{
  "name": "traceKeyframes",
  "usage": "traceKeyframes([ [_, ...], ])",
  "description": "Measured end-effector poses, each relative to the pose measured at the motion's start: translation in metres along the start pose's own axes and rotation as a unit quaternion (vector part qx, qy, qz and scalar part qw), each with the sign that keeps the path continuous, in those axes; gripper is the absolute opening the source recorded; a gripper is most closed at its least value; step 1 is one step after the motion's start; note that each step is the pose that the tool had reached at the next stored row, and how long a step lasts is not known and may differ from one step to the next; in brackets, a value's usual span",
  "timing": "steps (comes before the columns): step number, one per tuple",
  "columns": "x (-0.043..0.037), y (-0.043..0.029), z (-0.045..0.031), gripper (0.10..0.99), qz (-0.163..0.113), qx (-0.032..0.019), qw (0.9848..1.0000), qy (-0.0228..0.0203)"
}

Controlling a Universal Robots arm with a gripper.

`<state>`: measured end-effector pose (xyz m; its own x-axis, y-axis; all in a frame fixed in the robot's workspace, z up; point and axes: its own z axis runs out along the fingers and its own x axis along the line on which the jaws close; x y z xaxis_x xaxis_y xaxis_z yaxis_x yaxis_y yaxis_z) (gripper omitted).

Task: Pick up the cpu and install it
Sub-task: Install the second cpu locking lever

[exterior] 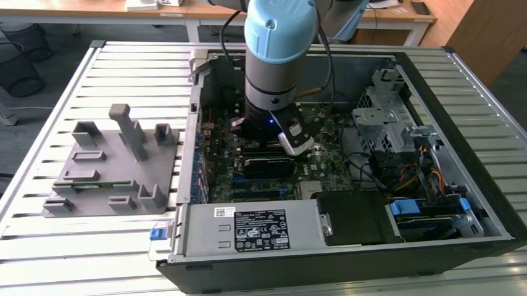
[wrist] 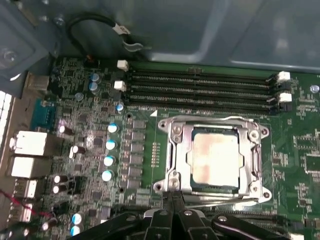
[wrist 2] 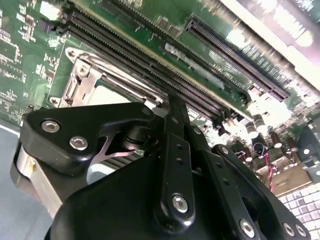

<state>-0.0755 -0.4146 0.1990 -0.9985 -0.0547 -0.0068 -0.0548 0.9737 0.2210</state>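
Your small silvery square cpu (wrist: 215,159) already sits in the metal socket frame (wrist: 172,165); black gripper (wrist: 172,210) hovers beside it, fingers closed, empty.

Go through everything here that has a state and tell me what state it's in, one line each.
cpu: seated in the socket, silvery top showing.
socket frame: down around the cpu.
memory slots: far ones empty, a module in one on the near side of the socket.
computer case: side open, lying flat on the table.
grey holder: on the table beside the case.
pincer: just beside the socket, holding nothing.
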Motion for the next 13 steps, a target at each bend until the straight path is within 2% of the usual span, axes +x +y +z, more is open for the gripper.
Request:
traceKeyframes([
  [3,0.0007,-0.0022,0.0001,0.106,0.000,-0.0063,1.0000,-0.0004],
  [7,0.0032,-0.0034,0.0009,0.106,0.000,-0.0184,0.9998,-0.0009],
  [11,0.0043,-0.0049,0.0052,0.106,0.000,-0.0240,0.9997,-0.0011],
  [13,0.0051,-0.0050,0.0066,0.106,0.000,-0.0310,0.9995,-0.0017],
])
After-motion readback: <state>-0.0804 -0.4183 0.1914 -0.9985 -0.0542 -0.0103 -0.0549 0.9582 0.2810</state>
